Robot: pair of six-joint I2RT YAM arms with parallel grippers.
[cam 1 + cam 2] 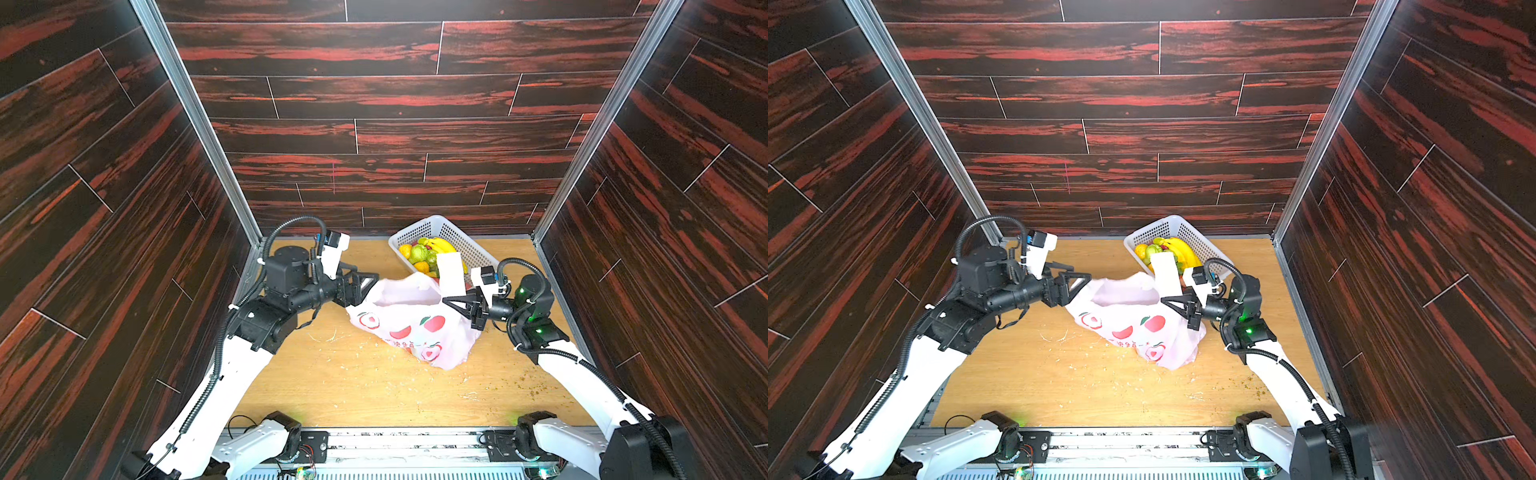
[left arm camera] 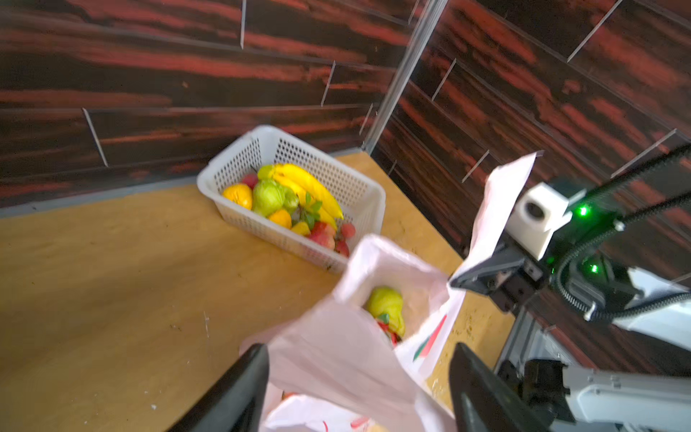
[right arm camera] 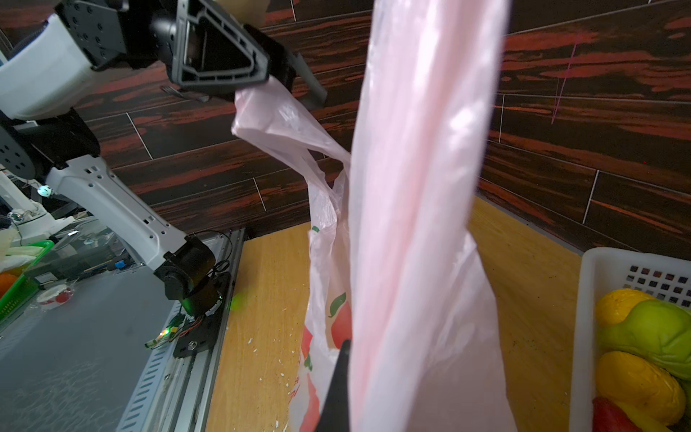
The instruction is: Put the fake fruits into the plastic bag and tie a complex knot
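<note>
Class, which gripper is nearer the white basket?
Right. The right gripper sits just in front of the basket, holding a bag handle; the left gripper is across the bag, farther off.

Robot lab cell; aluminium posts (image 1: 193,112) frame wood-print walls (image 1: 374,95)

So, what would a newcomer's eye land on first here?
The pale-pink plastic bag at mid-table, with the right gripper shut on one upright strap handle and the left gripper open at the opposite rim. Behind it, a white basket holds many fake fruits; a yellow-green fruit lies inside the bag.
</note>
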